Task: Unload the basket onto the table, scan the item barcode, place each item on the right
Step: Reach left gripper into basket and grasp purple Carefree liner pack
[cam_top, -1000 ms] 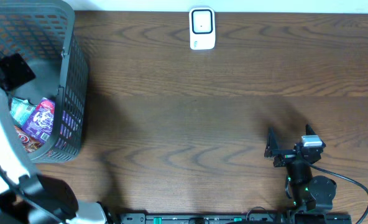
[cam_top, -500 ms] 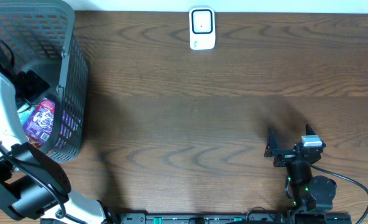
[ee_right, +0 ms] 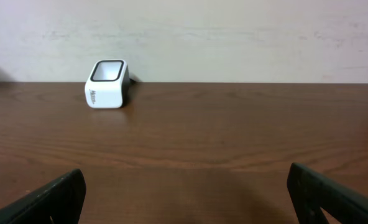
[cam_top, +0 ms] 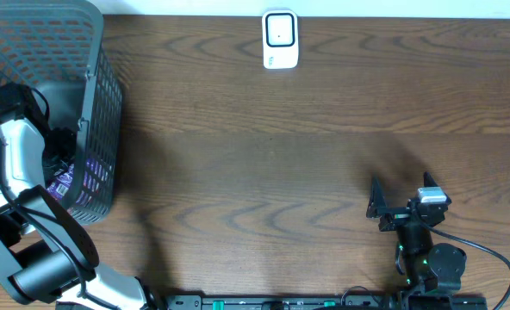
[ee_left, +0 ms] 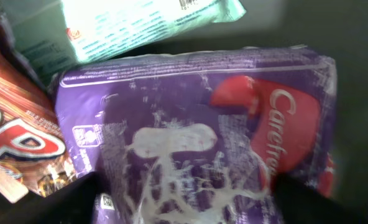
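The item, a purple Carefree pack point(ee_left: 190, 137), lies in the grey mesh basket point(cam_top: 96, 103) at the table's left end. From overhead only a purple patch of the pack point(cam_top: 65, 182) shows under the left arm. My left gripper point(ee_left: 184, 202) is down inside the basket, jaws wide and astride the pack, one dark finger at each of its sides; I cannot tell whether they touch it. A small square code mark point(ee_left: 104, 200) sits by the left finger. The white scanner point(cam_top: 280, 39) stands at the far edge. My right gripper point(cam_top: 377, 205) rests open and empty near the front right.
A mint-green pack point(ee_left: 128, 25) lies behind the purple one and a red-brown snack bag point(ee_left: 22, 149) to its left. The basket's mesh walls surround the left arm. In the right wrist view the scanner point(ee_right: 106, 84) stands far off across bare wood.
The left arm has swung down and right into the basket, now covering the packs from overhead. Its jaws have started to narrow. The right arm has not moved.
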Motion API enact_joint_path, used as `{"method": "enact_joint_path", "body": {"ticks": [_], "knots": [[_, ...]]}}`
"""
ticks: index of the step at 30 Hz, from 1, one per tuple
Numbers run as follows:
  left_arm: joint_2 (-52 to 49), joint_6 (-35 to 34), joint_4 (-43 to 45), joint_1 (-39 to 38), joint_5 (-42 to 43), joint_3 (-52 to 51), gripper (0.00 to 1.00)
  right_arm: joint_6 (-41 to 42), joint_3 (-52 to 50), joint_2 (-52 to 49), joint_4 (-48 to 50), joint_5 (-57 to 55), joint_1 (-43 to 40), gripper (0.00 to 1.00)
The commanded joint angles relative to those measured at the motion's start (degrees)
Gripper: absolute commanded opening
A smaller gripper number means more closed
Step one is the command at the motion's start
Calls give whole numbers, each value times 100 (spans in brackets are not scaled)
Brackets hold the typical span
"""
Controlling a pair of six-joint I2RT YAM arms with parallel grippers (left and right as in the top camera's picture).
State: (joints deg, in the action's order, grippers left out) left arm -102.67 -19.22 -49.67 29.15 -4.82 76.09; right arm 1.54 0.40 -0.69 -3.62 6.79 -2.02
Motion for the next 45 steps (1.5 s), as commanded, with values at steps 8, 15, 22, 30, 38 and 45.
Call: {"method": "enact_joint_path", "body": {"ticks": [8,15,22,30,38,45], "knots": [[-52,2,-4,-101,35,-68,76,76,-9,31,-22,-2,-35,99],[-52,52,367,-125,378,-66,77,76,-9,31,-22,-2,-35,99],[-66,667,542,-332,369,-87,77,76,-9,31,-22,-2,-35,99],[-212,345,518,-358,-490,-457,76,76,-9,31,-22,-2,-35,99],[-273,348,363,-358,-509,-485,38,76,-9,31,-22,-2,-35,99],[-221,350,343,-358,-485,-476,7,76,-9,31,-22,-2,-35,99]]}}
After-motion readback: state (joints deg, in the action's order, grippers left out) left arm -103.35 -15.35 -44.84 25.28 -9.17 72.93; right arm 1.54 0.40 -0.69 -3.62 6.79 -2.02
